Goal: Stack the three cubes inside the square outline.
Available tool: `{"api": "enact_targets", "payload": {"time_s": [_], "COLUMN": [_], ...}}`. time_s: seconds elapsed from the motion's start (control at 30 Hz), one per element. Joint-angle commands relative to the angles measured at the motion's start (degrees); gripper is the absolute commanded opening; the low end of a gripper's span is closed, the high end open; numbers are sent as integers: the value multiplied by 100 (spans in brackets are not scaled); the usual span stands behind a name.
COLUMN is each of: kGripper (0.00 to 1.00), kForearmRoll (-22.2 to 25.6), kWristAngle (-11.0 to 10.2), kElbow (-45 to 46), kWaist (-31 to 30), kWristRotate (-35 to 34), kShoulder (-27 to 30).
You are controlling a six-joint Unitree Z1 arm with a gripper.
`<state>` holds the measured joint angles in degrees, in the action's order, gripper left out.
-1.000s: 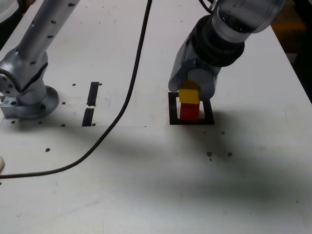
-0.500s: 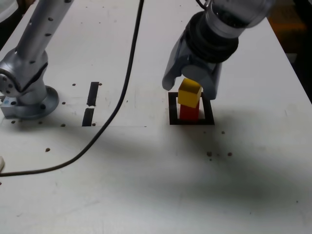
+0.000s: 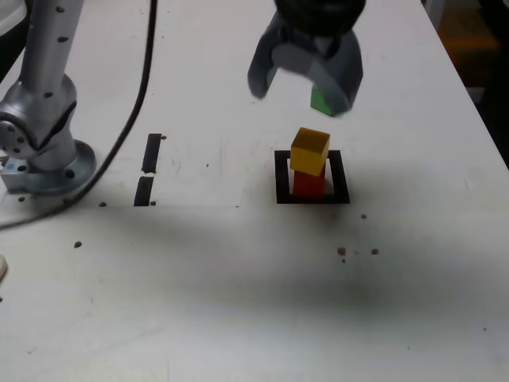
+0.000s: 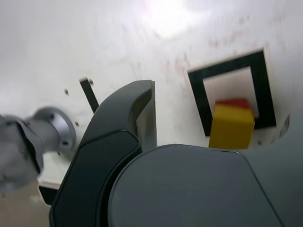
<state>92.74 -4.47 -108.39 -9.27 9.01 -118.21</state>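
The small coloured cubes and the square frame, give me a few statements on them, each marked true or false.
1. The matte yellow cube sits on the matte red cube. True.
2. The red cube stands outside the black tape square. False: it stands inside.
3. The matte green cube is on top of the yellow one. False: it is off the stack, partly hidden behind the claw.
4. The claw is open. True.
5. The yellow cube lines up squarely with the red. False: it is turned.

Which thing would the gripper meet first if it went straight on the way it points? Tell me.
Probably the matte yellow cube, which shows between the open jaws of the gripper in the wrist view. Depth is unclear, so it might pass beside and meet the white tabletop instead.
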Motion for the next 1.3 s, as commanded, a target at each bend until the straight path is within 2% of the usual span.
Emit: {"api": "enact_targets", "payload": {"time_s": [0.0,0.23,0.4,0.47,0.8,1.07,1.17,1.27], "kGripper": [100,100,99,99,100,99,94,84], "kForearmRoll": [117,111,77,30,-726,-1116,-1154,-1175], "kWristAngle": [-144,-409,-805,-864,-704,-678,-667,-663], "kElbow": [-114,-569,-718,-776,-508,-341,-331,-331], "kWaist": [277,1157,1323,1345,1646,1816,1824,1824], "kWristRotate": [518,1999,2488,2532,2499,2514,2517,2520], "kShoulder": [28,-388,-928,-1172,-1415,-1583,-1587,-1598]}}
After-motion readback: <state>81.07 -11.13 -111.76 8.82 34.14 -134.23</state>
